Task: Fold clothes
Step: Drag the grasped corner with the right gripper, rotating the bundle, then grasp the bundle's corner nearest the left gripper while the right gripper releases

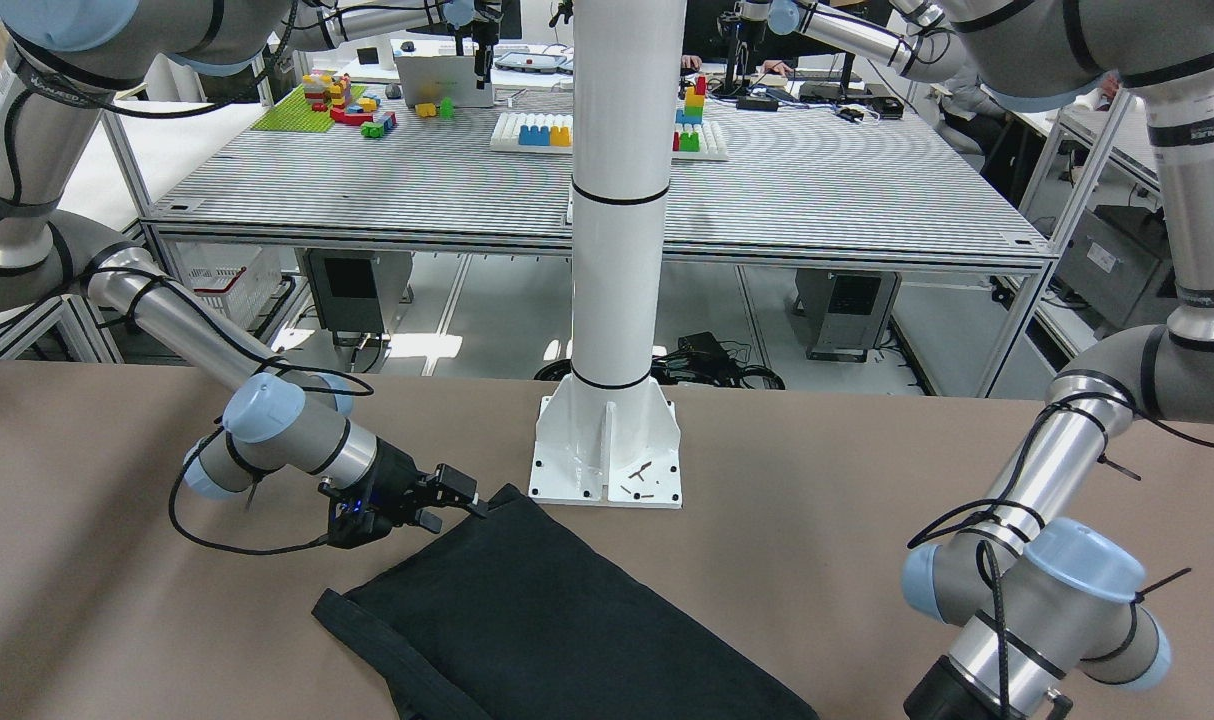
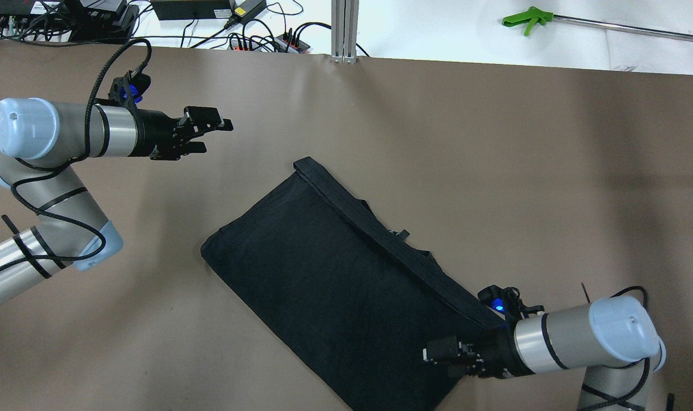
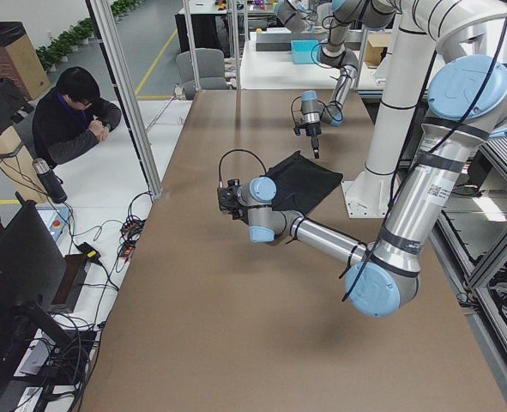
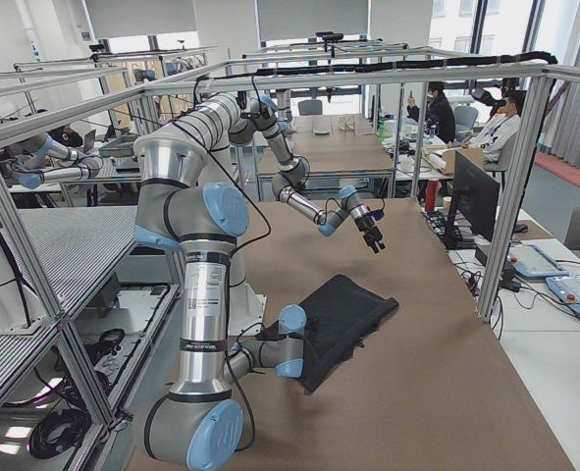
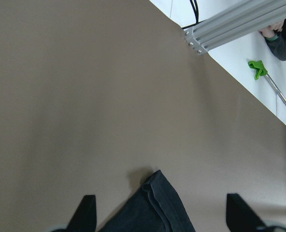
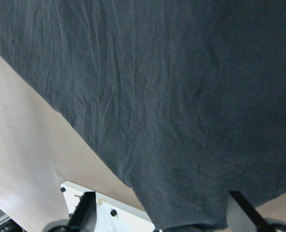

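Observation:
The clothes are one black garment (image 2: 335, 279) lying flat and askew on the brown table, with a seamed band along its far edge. My right gripper (image 2: 432, 357) hovers open over the garment's near right corner, next to the white pillar's base plate (image 1: 607, 460). In the right wrist view the black fabric (image 6: 172, 106) fills most of the frame between the spread fingers (image 6: 84, 212). My left gripper (image 2: 216, 137) is open and empty above bare table, left of the garment's far corner (image 5: 155, 203), which shows between its spread fingertips (image 5: 87, 212).
The white pillar (image 1: 617, 200) rises at the table's robot-side edge. Cables and power strips (image 2: 238, 23) lie beyond the far edge, with a green grabber tool (image 2: 529, 20). An aluminium post (image 2: 345, 28) stands there. A person (image 3: 73, 120) sits beside the table.

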### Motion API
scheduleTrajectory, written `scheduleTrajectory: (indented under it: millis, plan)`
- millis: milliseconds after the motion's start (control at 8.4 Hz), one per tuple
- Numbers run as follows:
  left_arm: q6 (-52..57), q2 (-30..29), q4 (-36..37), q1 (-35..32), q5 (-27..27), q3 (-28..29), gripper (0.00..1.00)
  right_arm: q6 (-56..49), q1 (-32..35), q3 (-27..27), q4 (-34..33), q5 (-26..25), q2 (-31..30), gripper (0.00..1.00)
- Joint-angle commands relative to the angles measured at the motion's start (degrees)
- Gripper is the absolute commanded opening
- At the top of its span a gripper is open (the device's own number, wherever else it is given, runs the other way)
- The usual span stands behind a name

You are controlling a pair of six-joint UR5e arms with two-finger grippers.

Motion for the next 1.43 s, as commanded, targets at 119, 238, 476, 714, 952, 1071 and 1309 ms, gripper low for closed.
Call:
scheduleTrajectory:
  millis: [119, 238, 476, 714, 952, 1071, 1309]
  plan:
    - [-0.9, 11.9, 5.2, 8.2, 3.7, -10.2, 0.94, -3.2, 11.2, -0.2, -4.4, 0.2, 1.2, 0.94]
    - [-0.5, 15.0, 5.2, 12.8, 8.6, -11.1, 0.94, -4.3, 12.0, -0.2, -6.2, 0.1, 1.7, 0.94]
    - [-0.4, 16.2, 5.2, 18.5, 14.1, -11.1, 0.94, -4.3, 12.4, -0.1, -7.5, 0.0, 2.1, 0.94]
    - [-0.2, 16.5, 5.2, 21.0, 15.1, -10.6, 0.94, -4.3, 13.1, -0.2, -7.6, -0.3, 2.1, 0.94]
    - [-0.2, 16.5, 5.2, 21.4, 15.4, -10.4, 0.9, -4.3, 13.0, -0.5, -7.5, -0.6, 1.9, 0.94]
    - [-0.4, 15.6, 5.2, 21.4, 15.4, -10.4, 0.82, -4.3, 13.1, -0.3, -7.4, -0.7, 1.8, 0.94]
    - [-0.4, 15.1, 5.2, 21.4, 15.4, -10.4, 0.8, -4.3, 14.0, -0.4, -7.4, -0.4, 1.7, 0.94]
